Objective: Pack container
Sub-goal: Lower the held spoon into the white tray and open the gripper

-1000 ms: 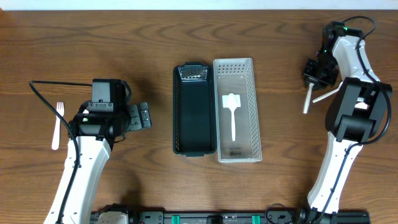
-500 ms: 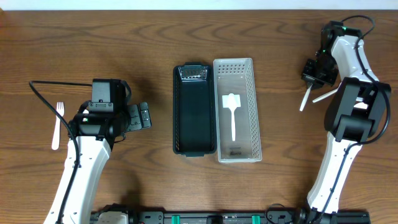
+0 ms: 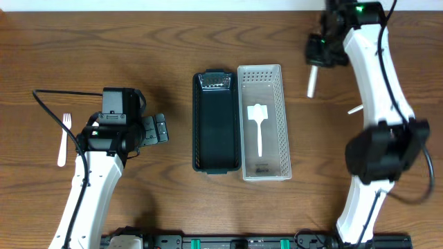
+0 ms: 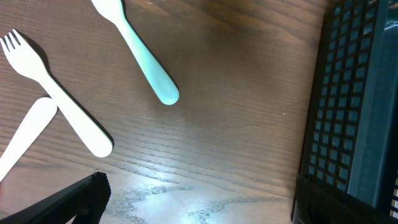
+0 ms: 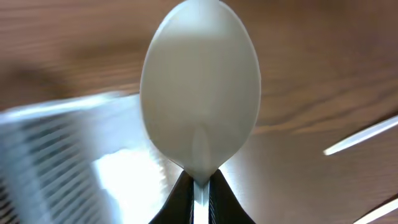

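Note:
A white perforated basket (image 3: 277,83) and a black basket (image 3: 216,124) stand side by side mid-table. A white spatula-like utensil (image 3: 257,128) lies in the white basket. My right gripper (image 3: 322,52) is shut on a white spoon (image 3: 311,81), held above the table just right of the white basket's far end. In the right wrist view the spoon's bowl (image 5: 199,93) sticks out of the shut jaws (image 5: 199,193), with the basket (image 5: 56,149) blurred at left. My left gripper (image 3: 156,129) is open and empty, left of the black basket.
A white fork (image 3: 64,135) lies at the far left. The left wrist view shows a white fork (image 4: 56,99), a white handle (image 4: 25,137), a teal handle (image 4: 146,68) and the black basket's wall (image 4: 354,106). A white utensil (image 3: 355,108) lies at right.
My right arm has swung left and towards the far edge with the spoon, from the table's right side to near the white basket's far right corner. The left arm has not moved.

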Available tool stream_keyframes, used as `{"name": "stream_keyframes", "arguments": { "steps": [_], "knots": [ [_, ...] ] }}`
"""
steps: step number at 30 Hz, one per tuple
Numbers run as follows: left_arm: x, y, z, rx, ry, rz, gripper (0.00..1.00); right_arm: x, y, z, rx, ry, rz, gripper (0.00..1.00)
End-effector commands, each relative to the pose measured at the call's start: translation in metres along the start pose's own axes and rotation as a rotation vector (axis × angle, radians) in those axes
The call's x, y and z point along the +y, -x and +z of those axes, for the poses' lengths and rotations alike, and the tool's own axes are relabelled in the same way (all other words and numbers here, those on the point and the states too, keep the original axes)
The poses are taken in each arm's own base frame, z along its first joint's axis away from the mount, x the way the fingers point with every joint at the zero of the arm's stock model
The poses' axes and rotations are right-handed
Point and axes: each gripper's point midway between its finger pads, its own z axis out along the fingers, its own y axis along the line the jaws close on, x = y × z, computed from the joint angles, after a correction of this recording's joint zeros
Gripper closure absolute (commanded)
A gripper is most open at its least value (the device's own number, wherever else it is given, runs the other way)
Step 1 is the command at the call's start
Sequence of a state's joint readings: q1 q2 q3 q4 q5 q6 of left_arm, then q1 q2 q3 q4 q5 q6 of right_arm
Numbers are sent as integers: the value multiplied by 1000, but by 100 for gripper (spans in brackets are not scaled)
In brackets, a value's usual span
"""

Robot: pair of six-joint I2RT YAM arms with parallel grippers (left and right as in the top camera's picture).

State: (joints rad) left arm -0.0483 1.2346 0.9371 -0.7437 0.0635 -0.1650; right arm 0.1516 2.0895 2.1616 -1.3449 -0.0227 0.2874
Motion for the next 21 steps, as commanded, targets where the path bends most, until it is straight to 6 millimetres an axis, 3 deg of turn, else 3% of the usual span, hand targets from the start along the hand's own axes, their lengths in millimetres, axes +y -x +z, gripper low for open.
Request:
{"name": "stream_keyframes", "arguments": {
  "steps": [1, 4, 9, 16, 21],
  "knots": [
    [0, 5, -3, -15, 7, -11, 2, 47, -22, -18, 8, 53, -95, 99],
    [0, 5, -3, -15, 7, -11, 2, 80, -46, -13, 51, 60, -166, 99],
    [0, 5, -3, -15, 7, -11, 2, 107, -79, 13, 93, 10, -201, 99],
    [0, 4, -3, -11, 8, -11, 2, 99, -127, 74, 200, -53, -145, 99],
    [0, 3, -3, -8, 9, -11, 2, 91, -141, 101, 216, -63, -150, 99]
  ]
}}
